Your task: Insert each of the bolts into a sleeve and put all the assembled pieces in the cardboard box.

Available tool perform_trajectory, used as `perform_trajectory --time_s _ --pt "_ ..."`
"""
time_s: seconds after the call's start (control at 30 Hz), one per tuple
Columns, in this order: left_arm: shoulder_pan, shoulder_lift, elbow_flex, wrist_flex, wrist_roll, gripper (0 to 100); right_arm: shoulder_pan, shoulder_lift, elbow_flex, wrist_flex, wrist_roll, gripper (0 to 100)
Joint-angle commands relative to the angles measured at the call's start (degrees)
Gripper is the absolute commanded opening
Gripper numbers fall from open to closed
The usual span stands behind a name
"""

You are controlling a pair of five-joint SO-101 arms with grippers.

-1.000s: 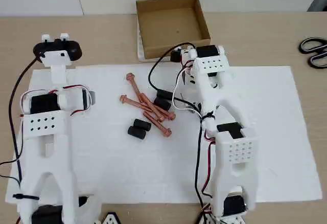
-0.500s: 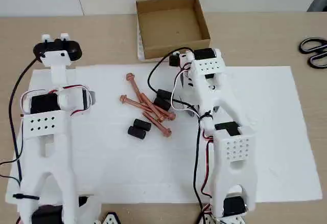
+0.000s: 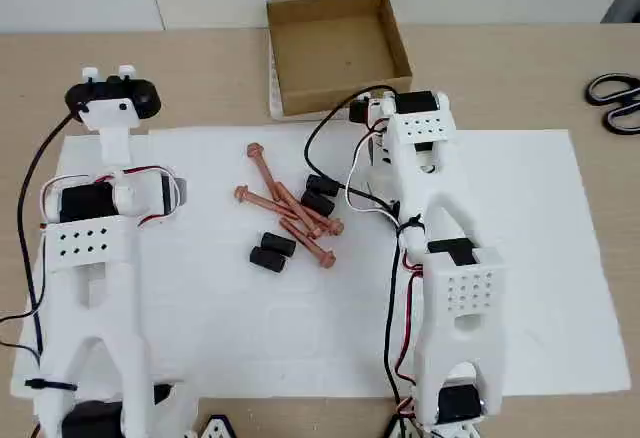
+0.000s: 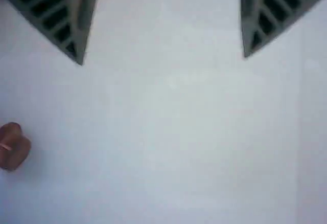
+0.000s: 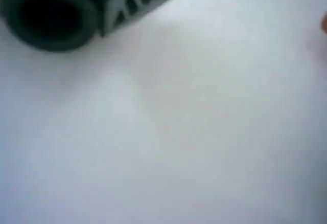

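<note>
- Bolts (image 3: 290, 208) lie piled on the sheet (image 3: 520, 208) near the box (image 3: 335, 48), with four loose sleeves (image 3: 322, 185) beside them. Nothing is assembled.
- Right gripper (image 5: 69, 1), closest to the box, seems clamped on a sleeve (image 5: 48, 17).
- Left gripper (image 4: 163, 55) hangs agape, farther from the box, over bare sheet.
- Likely step: the first pairing. Next, the free arm must grasp a bolt and align it with the held sleeve's bore.

Two white plastic robot arms. The left arm (image 3: 95, 298) and right arm (image 3: 440, 208) each carry a square plate (image 3: 85, 241) dotted with small holes, black motor blocks (image 3: 85, 201) at the joints, and looping black, red and white cables (image 3: 390, 328). The left hand (image 4: 163, 55) has dark ribbed fingers (image 4: 53, 14).
</note>
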Motion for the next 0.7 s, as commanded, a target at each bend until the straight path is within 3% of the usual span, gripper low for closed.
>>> perform_trajectory --time_s 0.0,0.53,0.67 --pt "0.44 -0.18 -0.13 -0.09 0.35 19 -0.4 0.4 0.35 0.75 0.09 0.4" --pt "0.18 0.18 -0.66 -0.09 0.44 19 4.88 -17.19 0.62 4.79 0.53 0.3" --pt "0.09 7.03 -5.93 2.81 0.53 19 6.2 -21.05 0.62 4.88 0.35 0.3"
